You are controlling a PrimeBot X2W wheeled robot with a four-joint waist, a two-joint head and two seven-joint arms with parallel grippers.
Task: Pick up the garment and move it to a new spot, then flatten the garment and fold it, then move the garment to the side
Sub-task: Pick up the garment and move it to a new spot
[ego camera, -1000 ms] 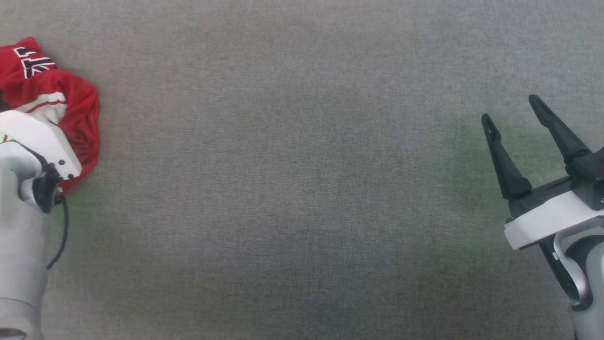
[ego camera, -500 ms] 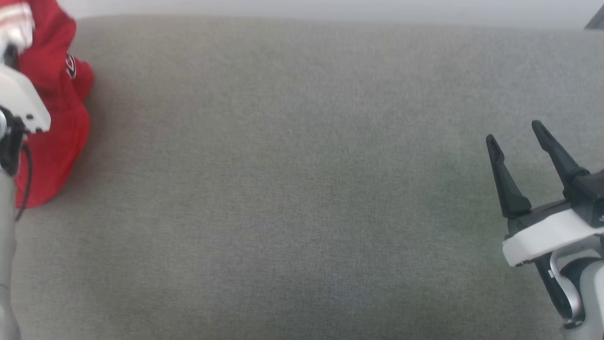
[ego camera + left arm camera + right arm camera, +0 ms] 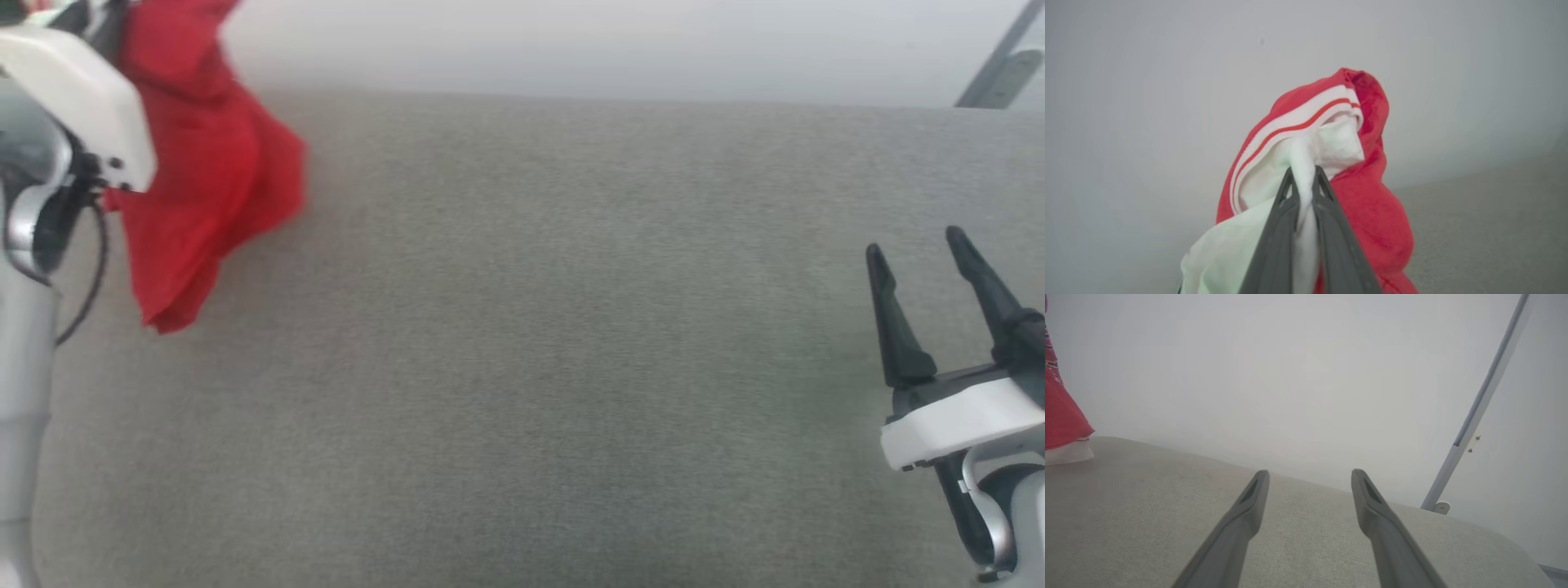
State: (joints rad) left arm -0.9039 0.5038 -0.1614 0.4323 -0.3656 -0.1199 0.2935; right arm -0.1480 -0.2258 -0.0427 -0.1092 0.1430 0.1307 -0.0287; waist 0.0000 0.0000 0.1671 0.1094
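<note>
Left wrist view: the left gripper (image 3: pixel 1302 173) is pinched tight on a white fold of the red jersey (image 3: pixel 1372 196), which hangs bunched at the head view's upper left, apparently for carrying across the grey surface (image 3: pixel 571 367). The right gripper (image 3: pixel 914 242) waits wide open and empty at lower right.

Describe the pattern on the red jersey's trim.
White ribbed trim with a thin red stripe, clearest in the left wrist view.

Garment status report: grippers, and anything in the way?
Copy: left gripper shut on garment; garment hangs bunched over grey surface; right gripper open, empty; no obstruction seen.
</note>
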